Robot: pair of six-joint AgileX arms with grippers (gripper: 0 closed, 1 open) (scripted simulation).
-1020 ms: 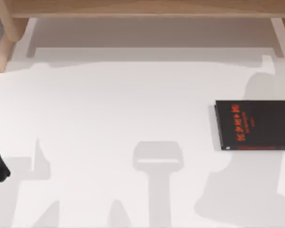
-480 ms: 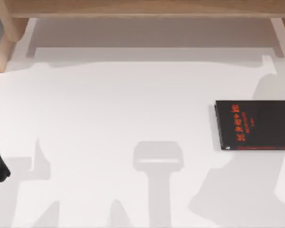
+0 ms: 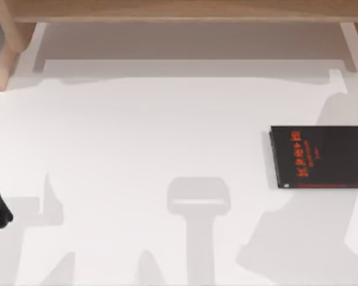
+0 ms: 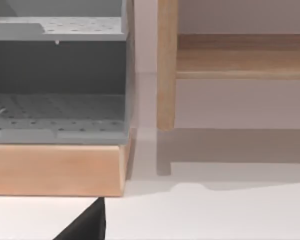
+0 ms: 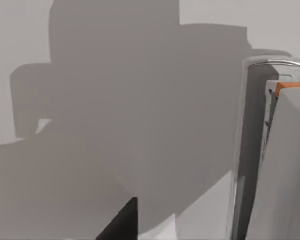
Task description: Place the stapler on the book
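the book (image 3: 322,157) lies at the surface's (image 3: 137,131) right edge. the stapler (image 5: 270,160) isn't on it yet. next: carry it over. i cannot tell about the jaws.

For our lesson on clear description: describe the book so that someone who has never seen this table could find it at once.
Start at the white table in the top view and go to its right edge. The book lies flat there, partly cut off by the picture's edge. It is a black rectangle with red-orange lettering, the only dark flat thing on the pale surface.
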